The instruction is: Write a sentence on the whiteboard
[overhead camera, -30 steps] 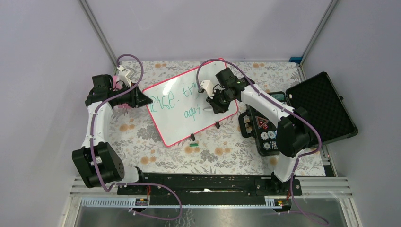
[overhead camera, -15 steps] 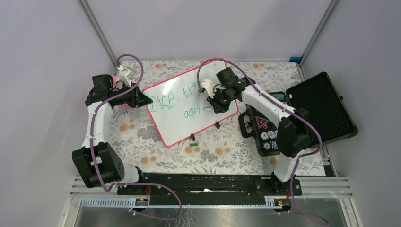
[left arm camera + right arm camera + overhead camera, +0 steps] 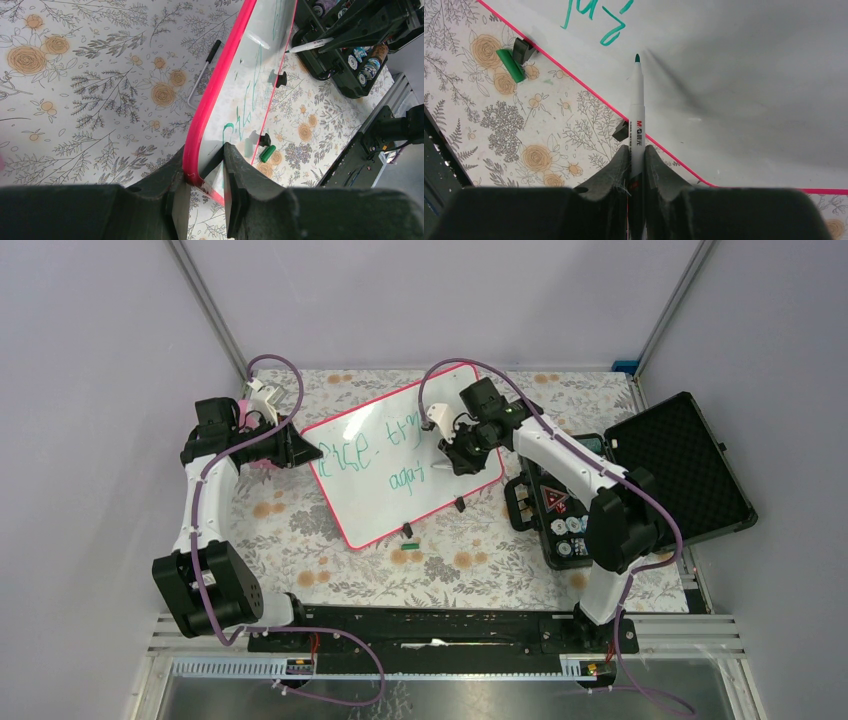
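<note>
DESK: What lies nearest the arm bases, and where is the board?

PHOTOGRAPHER: A small green marker cap [image 3: 409, 541] rests on the floral-print tablecloth [image 3: 300, 530]. It is just beside the near edge of the large glossy white whiteboard with the thin pink-red frame [image 3: 385, 505], which sits mid-table. The board's long axis runs from the left toward the far right, and the green-teal handwritten sentence [image 3: 375, 452] follows that line.

DESK: How will it handle?

PHOTOGRAPHER: Stiff, light and slick, I'd judge, so it is apt to skid under pen pressure. The frame is the place to take it. The left gripper [image 3: 205, 165] does just that, jaws narrowed onto the frame at the left corner. Farther in, the right gripper [image 3: 636, 152] pinches a white-barrelled green marker [image 3: 638, 115]. Its tip points away from the wrist, just past the last stroke; contact can't be judged. An open black foam-lined case [image 3: 680, 465] lies at right.
</note>
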`<act>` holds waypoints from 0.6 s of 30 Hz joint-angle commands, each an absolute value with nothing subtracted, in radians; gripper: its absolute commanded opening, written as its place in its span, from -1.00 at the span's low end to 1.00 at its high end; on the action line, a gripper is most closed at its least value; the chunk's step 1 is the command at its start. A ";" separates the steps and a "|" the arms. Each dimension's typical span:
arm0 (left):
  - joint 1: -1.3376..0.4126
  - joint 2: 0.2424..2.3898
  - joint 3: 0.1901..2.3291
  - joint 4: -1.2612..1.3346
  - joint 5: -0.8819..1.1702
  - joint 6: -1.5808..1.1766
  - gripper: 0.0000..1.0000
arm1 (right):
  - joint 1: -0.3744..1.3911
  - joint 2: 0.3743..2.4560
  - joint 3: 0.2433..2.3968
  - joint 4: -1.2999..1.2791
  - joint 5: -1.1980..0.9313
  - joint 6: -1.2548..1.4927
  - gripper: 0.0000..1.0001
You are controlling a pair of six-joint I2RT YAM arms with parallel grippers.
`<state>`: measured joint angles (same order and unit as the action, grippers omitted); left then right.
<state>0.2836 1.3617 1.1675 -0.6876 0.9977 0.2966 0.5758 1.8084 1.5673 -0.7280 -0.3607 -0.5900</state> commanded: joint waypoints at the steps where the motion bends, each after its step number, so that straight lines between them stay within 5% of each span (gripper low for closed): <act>1: 0.268 1.333 1.169 -0.675 0.950 0.372 -1.00 | 0.572 1.798 1.620 -0.747 -0.388 -0.605 -1.00; 18: 0.267 1.336 1.166 -0.675 0.947 0.374 -1.00 | 0.594 1.833 1.654 -0.746 -0.387 -0.605 -1.00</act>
<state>0.2829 1.3617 1.1675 -0.6876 0.9970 0.2966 0.5827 1.8240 1.6024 -0.7303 -0.3614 -0.5919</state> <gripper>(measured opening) 0.261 0.193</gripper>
